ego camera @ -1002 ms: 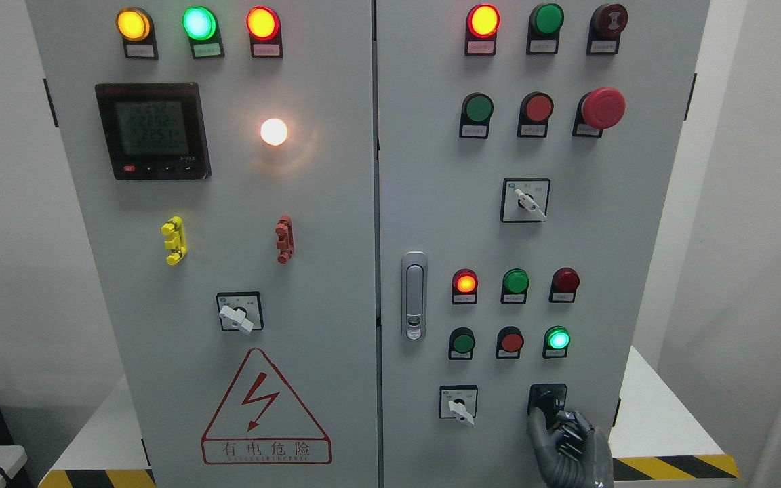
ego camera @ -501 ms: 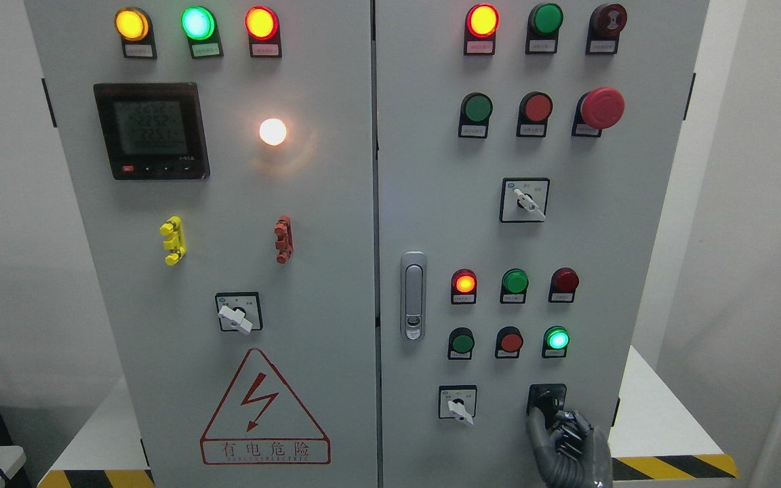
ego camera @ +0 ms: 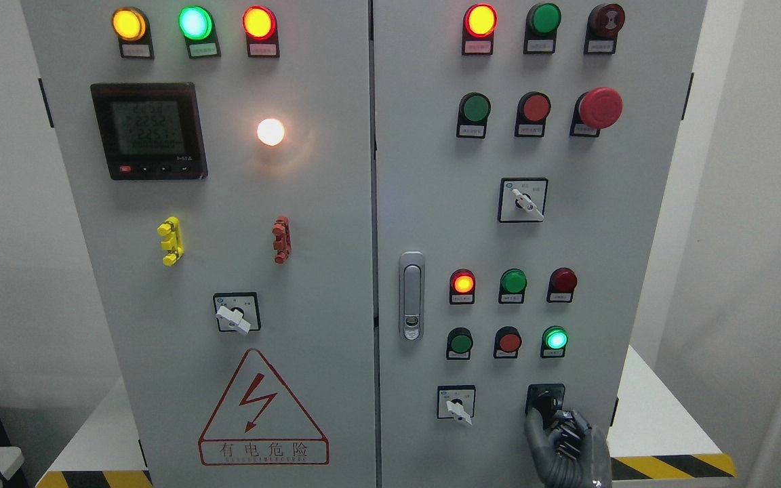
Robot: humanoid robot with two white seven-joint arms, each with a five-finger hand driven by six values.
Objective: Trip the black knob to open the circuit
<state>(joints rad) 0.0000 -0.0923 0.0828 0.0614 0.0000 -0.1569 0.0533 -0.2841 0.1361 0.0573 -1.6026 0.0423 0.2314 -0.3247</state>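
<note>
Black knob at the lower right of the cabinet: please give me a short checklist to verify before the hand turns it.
1. Right hand is at the black knob: ok.
2. Fingers closed around the knob: cannot tell, partly hidden.
3. Hand clear of the white switch beside it: ok.
4. Knob's present position readable: cannot tell.
5. Green lamp above the knob is lit: ok.
</note>
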